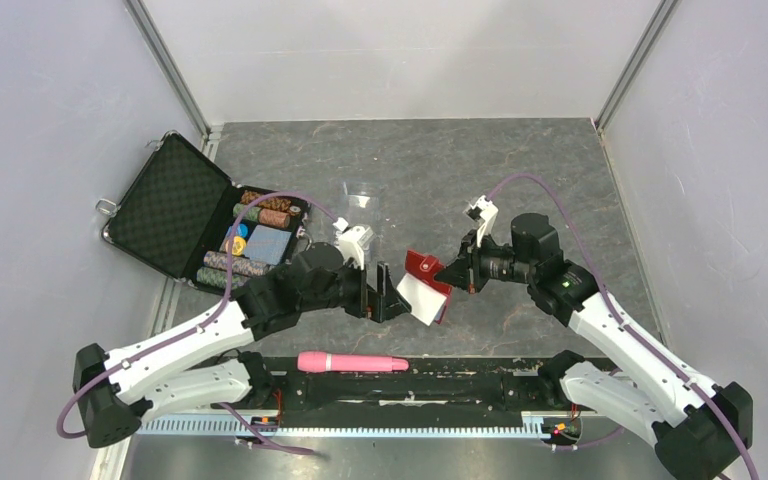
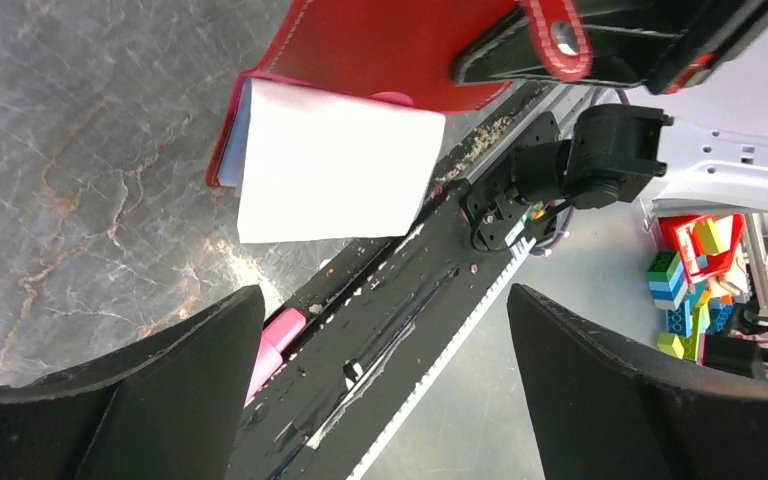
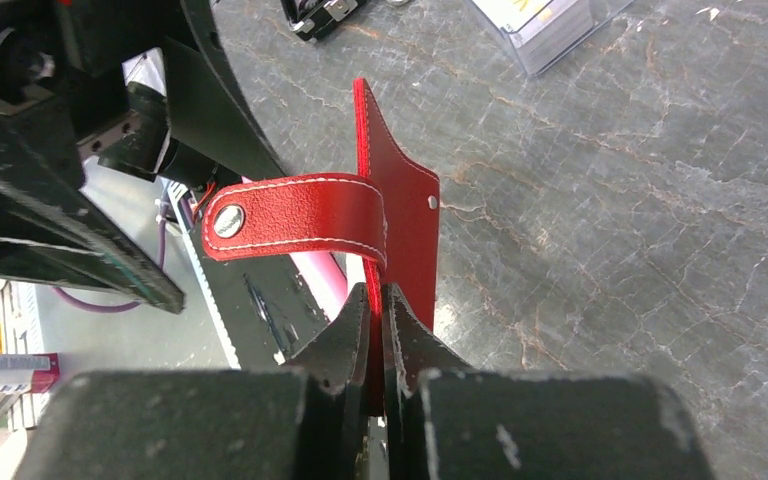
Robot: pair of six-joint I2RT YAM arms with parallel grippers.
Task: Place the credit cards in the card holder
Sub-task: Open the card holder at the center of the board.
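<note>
The card holder (image 1: 425, 283), a red wallet with pale inner pockets (image 2: 335, 165), hangs above the table between the two arms. My right gripper (image 1: 453, 276) is shut on its red cover edge (image 3: 400, 210), and the snap tab (image 3: 295, 215) curls out to the left. Just left of the wallet, my left gripper (image 1: 392, 296) stands wide open. Nothing is between its fingers (image 2: 190, 370); the wallet is above and ahead of them. A pale card with a yellow mark shows inside a clear case (image 3: 550, 25); I cannot tell whether it is one of the credit cards.
An open black chip briefcase (image 1: 175, 205) with rows of poker chips (image 1: 260, 212) and a blue rectangle (image 1: 268, 243) lies at the left. The clear plastic case (image 1: 360, 195) sits behind the grippers. A pink cylinder (image 1: 352, 362) rests on the black base rail.
</note>
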